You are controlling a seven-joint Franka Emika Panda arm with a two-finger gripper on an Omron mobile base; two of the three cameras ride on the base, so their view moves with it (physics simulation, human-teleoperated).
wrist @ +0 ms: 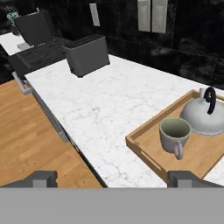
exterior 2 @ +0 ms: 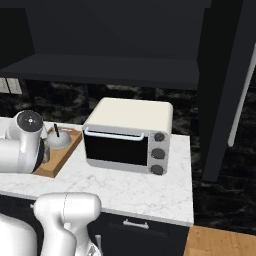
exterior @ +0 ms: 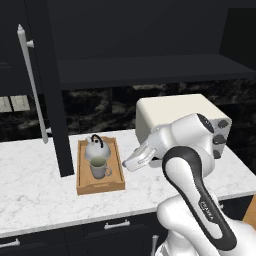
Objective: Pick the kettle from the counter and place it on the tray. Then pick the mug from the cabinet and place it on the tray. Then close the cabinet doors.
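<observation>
The wooden tray (exterior: 80, 172) lies on the white marble counter (exterior: 35, 185). The silver kettle (exterior: 95, 148) stands on its far half and the pale mug (exterior: 99, 168) on its near half. In the hand view the mug (wrist: 174, 134) stands upright beside the kettle (wrist: 205, 114) inside the tray (wrist: 144, 148). My gripper (exterior: 127, 164) hovers just right of the tray, open and holding nothing; its fingertips (wrist: 41, 178) stand wide apart. The black cabinet (exterior: 150, 67) above is open. Its left door (exterior: 55, 100) and right door (exterior 2: 220, 100) both swing out towards me.
A cream toaster oven (exterior 2: 125, 137) stands on the counter right of the tray. A dark toaster (wrist: 87, 54) sits further along the counter. The left door's silver bar handle (exterior: 31, 85) hangs over the counter. Wooden floor (wrist: 30, 140) lies below the counter edge.
</observation>
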